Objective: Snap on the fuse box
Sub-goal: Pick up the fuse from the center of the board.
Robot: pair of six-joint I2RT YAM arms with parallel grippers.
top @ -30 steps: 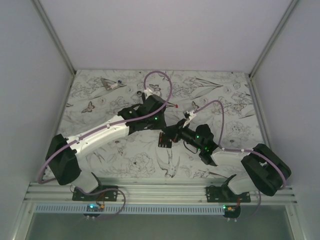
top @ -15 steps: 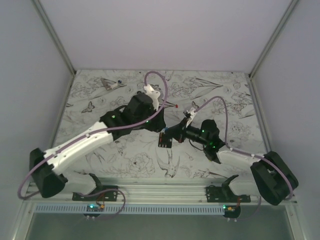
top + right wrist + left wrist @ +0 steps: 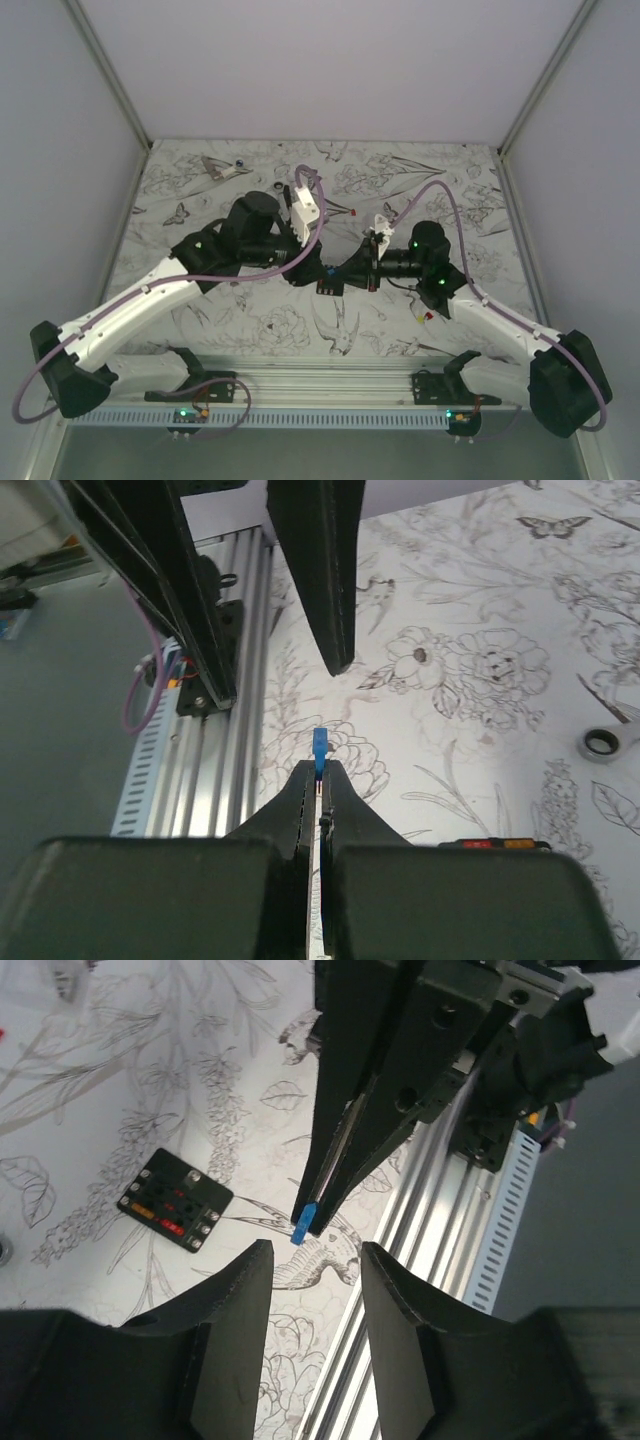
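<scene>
Your right gripper (image 3: 318,777) is clamped on a small blue fuse (image 3: 318,742), tip aimed at the gap of your partly open left gripper (image 3: 314,1258), while the fuse box (image 3: 175,1200) lies flat on the floral table (image 3: 470,220) below them, about equally near both arms.

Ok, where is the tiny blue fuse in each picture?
Top view: the blue fuse is in the middle, just above the fuse box.
Left wrist view: centre, pinched in the right gripper, right of the fuse box.
Right wrist view: centre, sticking out of the right gripper.
Shared landmark: the fuse box.
</scene>
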